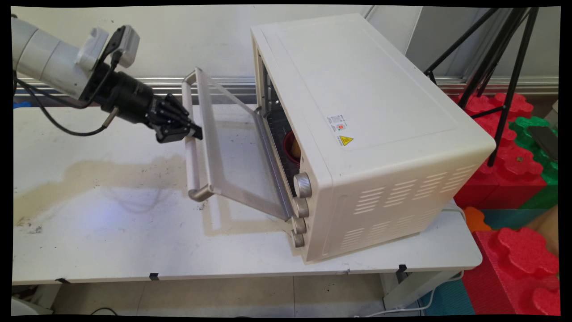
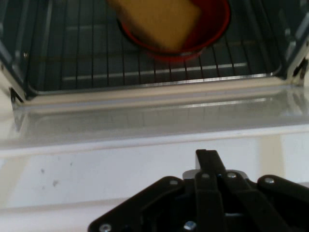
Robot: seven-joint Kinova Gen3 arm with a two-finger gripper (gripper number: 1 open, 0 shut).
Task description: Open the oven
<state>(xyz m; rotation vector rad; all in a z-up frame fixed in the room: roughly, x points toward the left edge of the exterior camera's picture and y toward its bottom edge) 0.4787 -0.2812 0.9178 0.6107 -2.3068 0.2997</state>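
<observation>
Left to right, as seen from beside the table. One white table [image 1: 89, 232] carries everything, its top stained brown at the left. One gripper [image 1: 196, 132] reaches in from the upper left. Its fingers [image 2: 207, 155] are drawn together with nothing visible between them, and their tip rests against the upper half of the door handle [image 1: 191, 165], touching it or just short of it; which of the two cannot be told. The one handle is a pale bar on two metal brackets. It belongs to the single glass door [image 1: 232, 152], hinged at the bottom and hanging part-way open, tilted outward. Behind it stands one cream toaster oven [image 1: 357, 89]. On its wire rack [image 2: 72, 53] sits one red bowl [image 2: 212, 29] holding one yellow, sponge-like block [image 2: 159, 21]. Both are well inside the cavity and apart from the gripper. Four metal knobs [image 1: 302, 184] run in a column beside the door's hinge end. At the far right, off the table, stand a black tripod [image 1: 505, 67] and red and green foam blocks [image 1: 514, 165].
</observation>
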